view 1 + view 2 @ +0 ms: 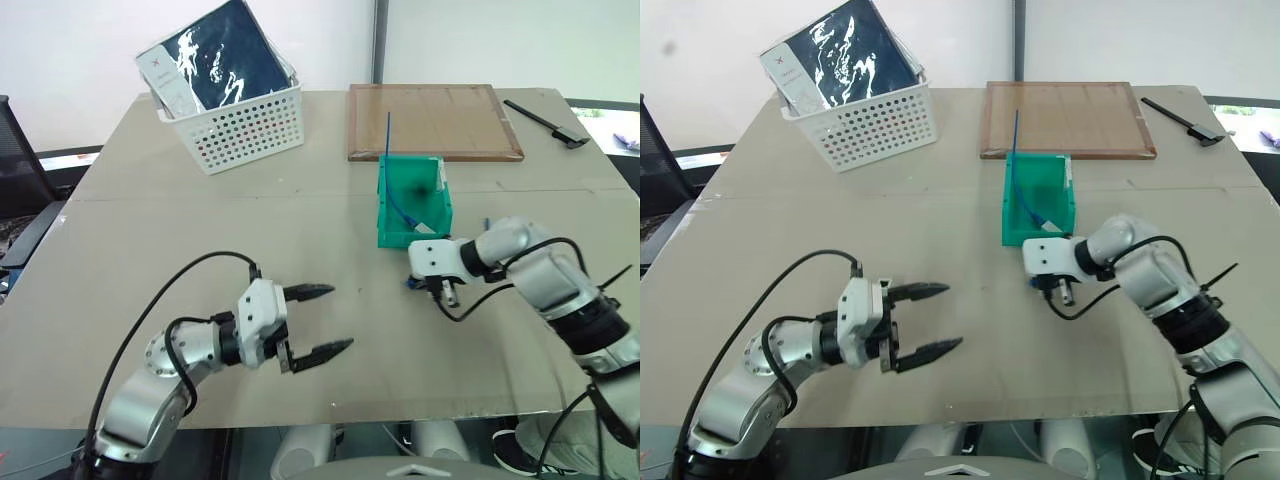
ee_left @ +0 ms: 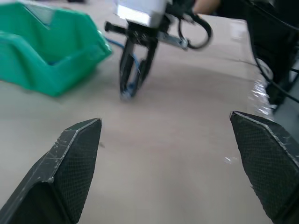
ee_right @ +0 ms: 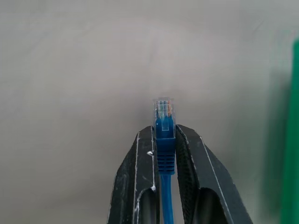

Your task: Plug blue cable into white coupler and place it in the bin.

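Note:
My right gripper [image 3: 164, 135] is shut on the blue cable [image 3: 164, 142], just behind its clear plug, which sticks out past the fingertips. Seen from the head, this gripper [image 1: 446, 293] points down at the table close in front of the teal-green bin [image 1: 391, 238]. The left wrist view shows it [image 2: 127, 91] with blue cable between its fingers, tips near the tabletop. My left gripper [image 1: 340, 318] hovers over the near left of the table, open wide and holding nothing. The white coupler is in the front of the bin.
A thin blue cable [image 1: 388, 135] stands up out of the bin. A white perforated basket [image 1: 250, 130] holding a dark packet sits at the back left. A wooden board [image 1: 435, 120] lies behind the bin, with a black tool [image 1: 545, 120] to its right.

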